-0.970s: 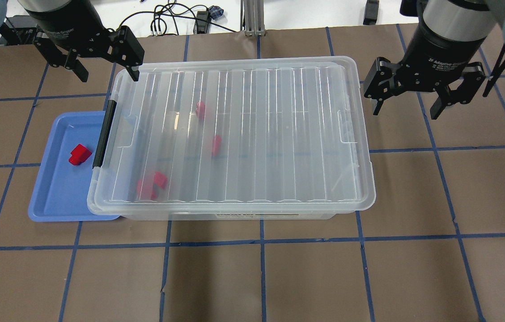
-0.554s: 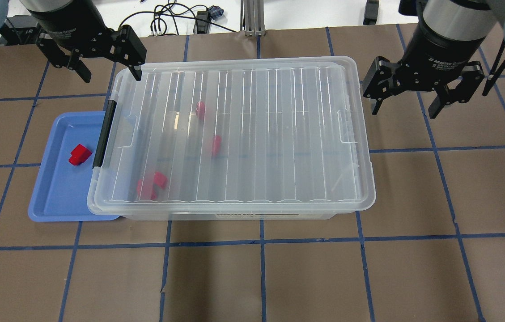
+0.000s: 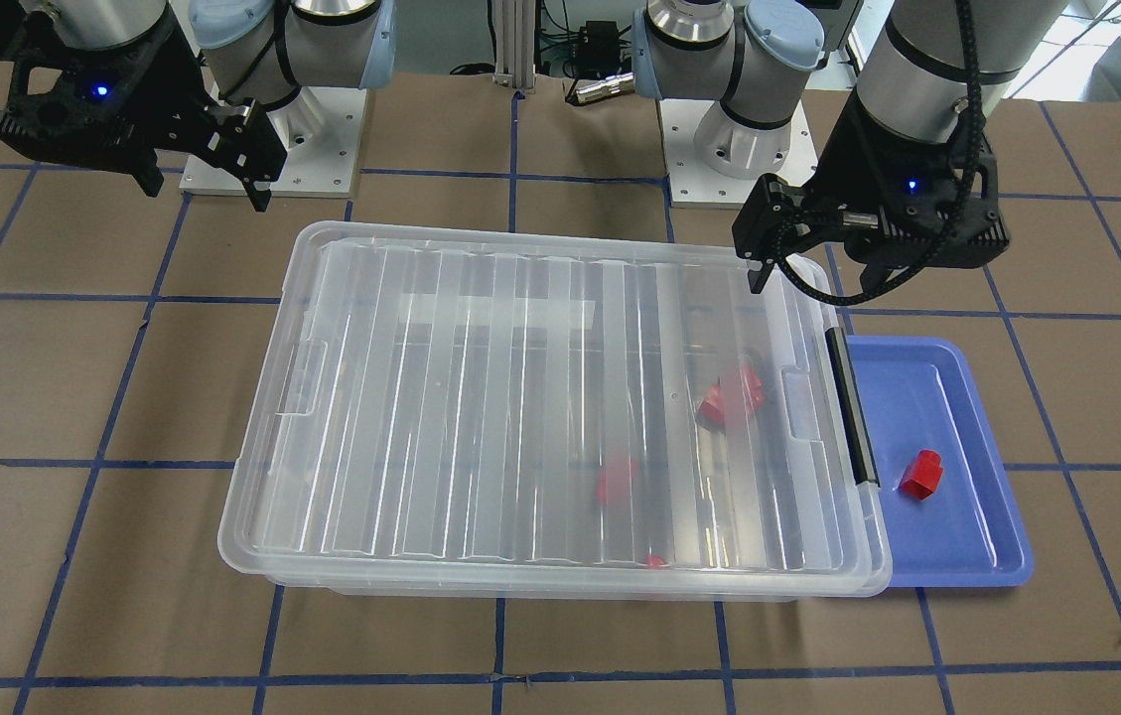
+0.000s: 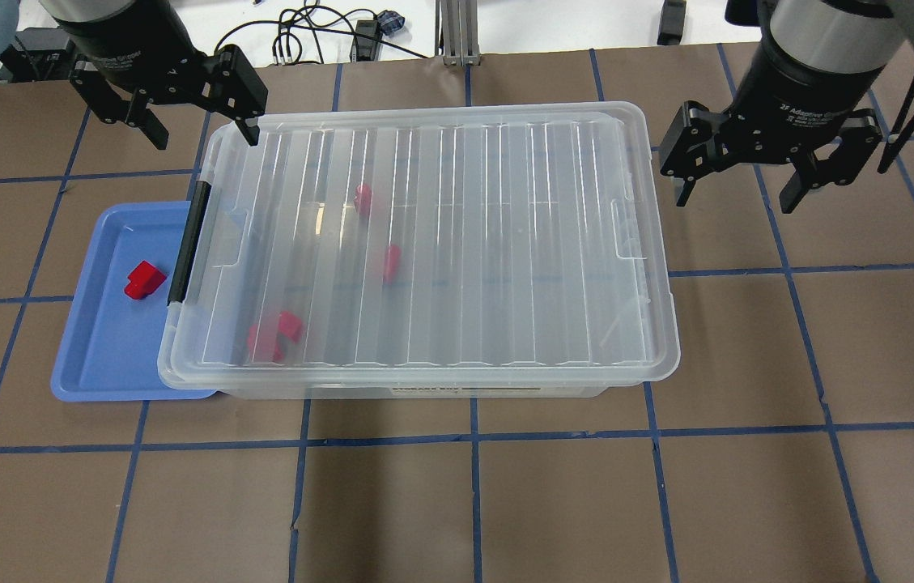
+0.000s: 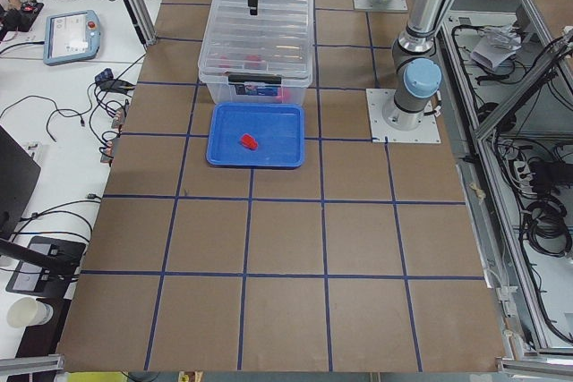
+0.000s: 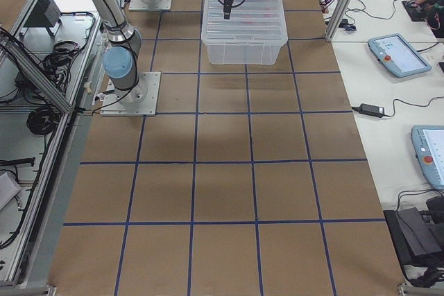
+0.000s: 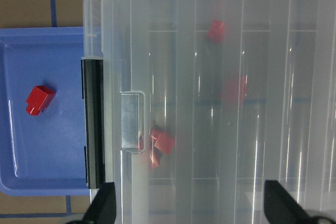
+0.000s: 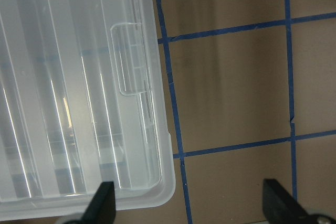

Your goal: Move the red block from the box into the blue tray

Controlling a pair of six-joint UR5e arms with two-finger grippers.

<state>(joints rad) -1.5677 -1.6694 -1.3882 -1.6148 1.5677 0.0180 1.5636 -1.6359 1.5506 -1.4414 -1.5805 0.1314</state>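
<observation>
The clear box (image 4: 465,243) stands mid-table with its ribbed lid on and its black latch bar (image 4: 188,243) at the tray end. The blue tray (image 4: 100,356) lies against that end. A small red block (image 4: 143,279) lies in the tray, also seen in the left wrist view (image 7: 40,99). Two small red blocks (image 4: 363,198) (image 4: 391,262) and a wider notched red piece (image 4: 274,336) show blurred through the lid. My left gripper (image 4: 199,134) is open and empty above the box's far corner by the latch. My right gripper (image 4: 736,202) is open and empty beyond the box's other end.
Brown table paper with blue tape lines (image 4: 473,437) spreads around the box. Cables (image 4: 303,32) and a metal post (image 4: 457,32) lie past the far edge. The arm bases (image 3: 272,149) (image 3: 739,149) stand behind the box in the front-facing view.
My left gripper has drifted slightly to the right over the box corner. The right gripper, box, tray and blocks have stayed put.
</observation>
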